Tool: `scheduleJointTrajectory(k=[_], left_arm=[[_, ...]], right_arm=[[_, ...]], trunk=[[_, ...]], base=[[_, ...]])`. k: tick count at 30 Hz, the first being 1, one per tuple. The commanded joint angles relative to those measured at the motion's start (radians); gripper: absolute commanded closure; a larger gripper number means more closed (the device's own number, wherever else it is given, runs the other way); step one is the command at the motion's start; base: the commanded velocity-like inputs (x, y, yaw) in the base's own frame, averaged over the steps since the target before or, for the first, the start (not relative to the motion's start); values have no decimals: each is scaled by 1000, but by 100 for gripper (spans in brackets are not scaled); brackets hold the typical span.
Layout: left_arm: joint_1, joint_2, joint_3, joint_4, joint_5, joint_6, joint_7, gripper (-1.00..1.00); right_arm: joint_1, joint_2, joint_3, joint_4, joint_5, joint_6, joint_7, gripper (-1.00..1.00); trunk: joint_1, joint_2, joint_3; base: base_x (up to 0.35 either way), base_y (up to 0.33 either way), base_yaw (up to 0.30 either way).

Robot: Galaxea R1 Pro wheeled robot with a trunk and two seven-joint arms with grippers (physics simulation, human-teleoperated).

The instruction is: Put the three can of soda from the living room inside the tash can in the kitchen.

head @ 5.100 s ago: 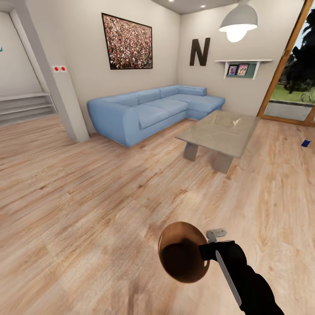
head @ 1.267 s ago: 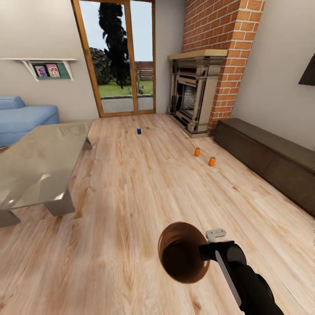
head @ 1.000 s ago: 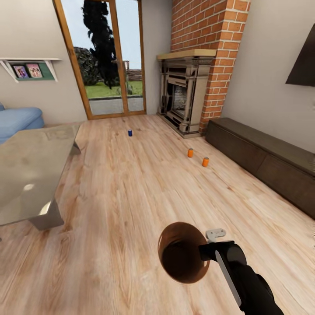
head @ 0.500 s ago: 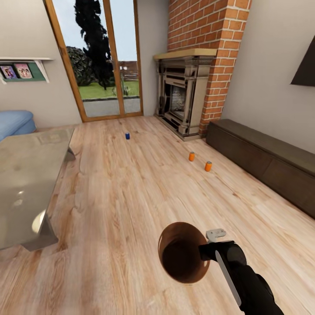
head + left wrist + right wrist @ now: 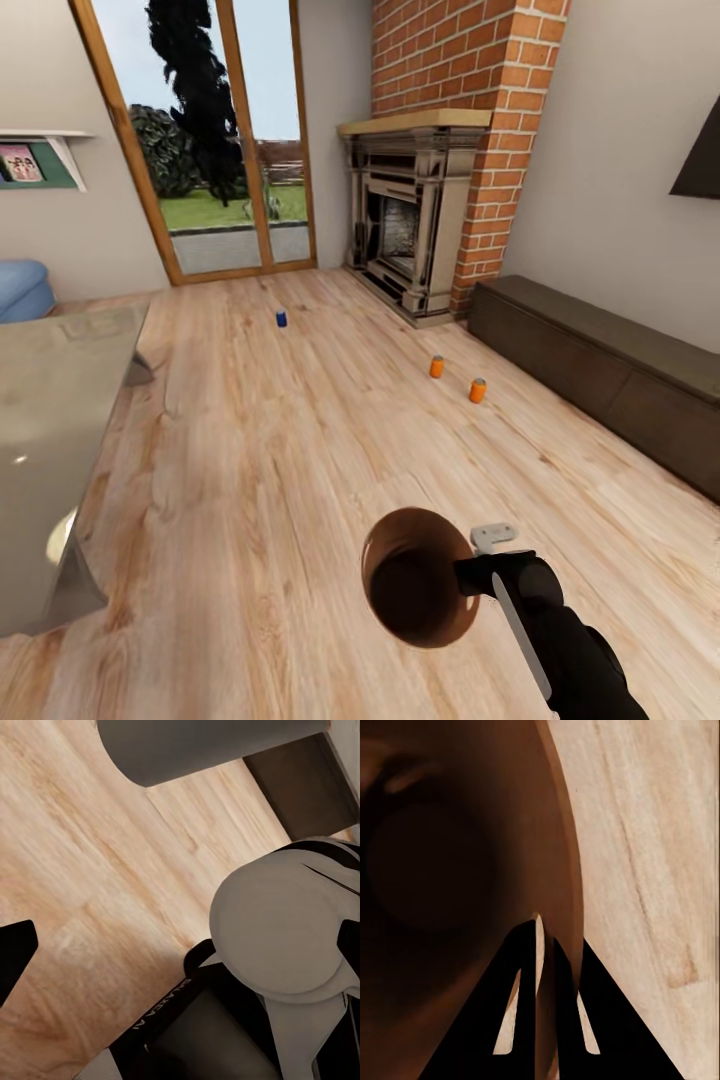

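Right hand pinching tash can rim; left hand state unclear, likely spread.

I saw two small orange soda cans and a blue one upright on light plank floor; the round copper bin hung tilted, rim clamped.

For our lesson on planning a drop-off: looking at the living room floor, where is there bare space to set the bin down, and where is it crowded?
Bare planks lie between the glass coffee table and the two orange cans, and around the blue can. It is tighter between the orange cans, the fireplace and the dark cabinet. The right gripper holds the trash can.
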Motion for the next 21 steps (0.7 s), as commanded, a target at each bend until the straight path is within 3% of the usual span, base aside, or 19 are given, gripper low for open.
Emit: scheduleJointTrajectory(k=[1, 21], left_arm=[[0, 0, 0, 0, 0, 0, 0, -100], [0, 0, 1, 0, 0, 0, 0, -100]], right_arm=[[0, 0, 0, 0, -24, -1, 6, 100], [0, 0, 0, 1, -24, -1, 6, 100]], trunk=[[0, 0, 0], [0, 0, 0]], base=[[345, 10, -240], [346, 1, -262]])
